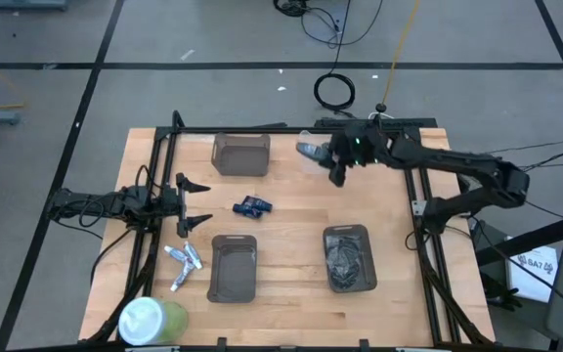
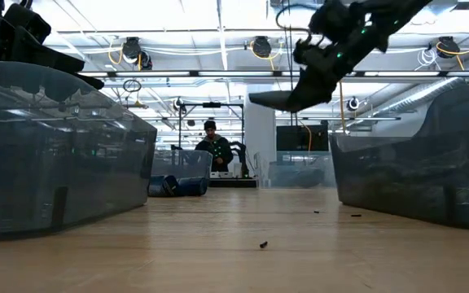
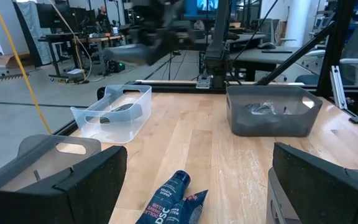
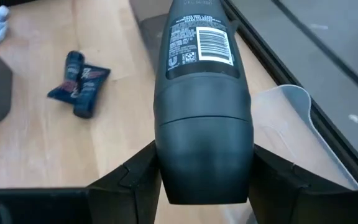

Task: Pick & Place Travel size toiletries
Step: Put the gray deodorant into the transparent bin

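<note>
The travel size toiletries (image 1: 184,264), small white-and-silver tubes, lie on the table near the left edge, beside a dark tray (image 1: 233,266); no gripper touches them. My left gripper (image 1: 192,205) hovers open just beyond them, facing a pair of dark blue tubes (image 3: 169,202). My right gripper (image 1: 335,164) is over the far side of the table, shut on a dark grey bottle (image 4: 201,81) with a barcode label, above a clear tray (image 4: 297,118). My right gripper pinches the dark grey bottle between its two fingers at the broad cap end (image 4: 166,168), one finger (image 4: 135,177) on each side. The bottle's body sticks out forward past the fingertips. It is lifted clear, high above the table and nearly level (image 2: 287,99).
A dark tray (image 1: 240,154) sits at the far edge and another with crumpled contents (image 1: 348,257) at near right. The clear tray (image 3: 114,112) holds a dark item. A green-and-white bottle (image 1: 150,321) lies at the near left corner. A person (image 2: 212,146) stands far behind.
</note>
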Tool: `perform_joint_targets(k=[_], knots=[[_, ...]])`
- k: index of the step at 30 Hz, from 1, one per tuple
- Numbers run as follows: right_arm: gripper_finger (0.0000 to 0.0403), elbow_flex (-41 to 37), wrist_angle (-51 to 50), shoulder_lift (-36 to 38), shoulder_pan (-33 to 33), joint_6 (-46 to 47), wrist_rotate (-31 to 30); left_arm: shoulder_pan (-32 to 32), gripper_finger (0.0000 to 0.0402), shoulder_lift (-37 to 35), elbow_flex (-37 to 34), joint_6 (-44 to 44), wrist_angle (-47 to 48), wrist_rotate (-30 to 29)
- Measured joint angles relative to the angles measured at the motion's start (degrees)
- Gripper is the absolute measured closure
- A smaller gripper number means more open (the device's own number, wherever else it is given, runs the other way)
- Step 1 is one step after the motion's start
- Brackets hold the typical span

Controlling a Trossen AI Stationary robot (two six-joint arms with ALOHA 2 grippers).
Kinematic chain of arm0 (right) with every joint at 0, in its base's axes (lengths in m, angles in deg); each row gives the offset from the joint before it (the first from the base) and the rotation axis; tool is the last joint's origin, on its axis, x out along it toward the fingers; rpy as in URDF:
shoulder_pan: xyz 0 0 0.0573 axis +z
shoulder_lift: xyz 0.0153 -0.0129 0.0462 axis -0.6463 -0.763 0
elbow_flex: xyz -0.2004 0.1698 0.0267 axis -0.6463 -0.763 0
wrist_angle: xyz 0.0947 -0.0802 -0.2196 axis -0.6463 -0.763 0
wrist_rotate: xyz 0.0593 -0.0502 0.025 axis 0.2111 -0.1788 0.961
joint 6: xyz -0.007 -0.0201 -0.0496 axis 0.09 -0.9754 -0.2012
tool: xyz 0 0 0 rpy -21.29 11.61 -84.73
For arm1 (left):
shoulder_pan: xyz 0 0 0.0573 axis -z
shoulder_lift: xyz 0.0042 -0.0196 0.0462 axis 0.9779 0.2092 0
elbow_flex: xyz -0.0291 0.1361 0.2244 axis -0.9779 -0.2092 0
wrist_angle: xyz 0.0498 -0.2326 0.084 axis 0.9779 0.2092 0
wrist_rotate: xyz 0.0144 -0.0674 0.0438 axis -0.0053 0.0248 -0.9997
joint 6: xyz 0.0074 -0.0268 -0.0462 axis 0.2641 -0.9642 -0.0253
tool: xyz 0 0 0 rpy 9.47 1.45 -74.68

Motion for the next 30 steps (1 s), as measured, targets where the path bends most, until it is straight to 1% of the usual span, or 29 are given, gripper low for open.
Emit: perform_joint_targets(k=[2,4,9,17,22,30], knots=[[0.0222,1.53,-0.08,-2.16,-2.53,-0.62,2.89,0.0,0.0007,0.01,-0.01,-0.02,-0.02,-0.02],[0.0222,3.71,-0.12,-4.4,-4.66,-0.8,4.51,0.0,0.0007,0.01,0.01,-0.02,0.0,-0.02],[0.0222,8.6,-2.61,-10.34,-8.96,-1.19,4.59,0.0,0.0007,-0.01,-0.01,-0.01,-0.02,-0.01],[0.0222,9.08,-3.47,-18.32,-12.37,-1.02,4.58,0.0,0.0007,-0.01,0.01,-0.02,0.0,-0.02],[0.0222,9.12,-4.39,-20.62,-13.13,0.74,4.45,0.0,0.0007,0.01,0.01,0.0,0.0,-0.02],[0.0222,9.12,-7.85,-20.62,-12.99,1.16,4.51,0.0,0.0007,0.0,0.01,0.0,0.0,-0.02]])
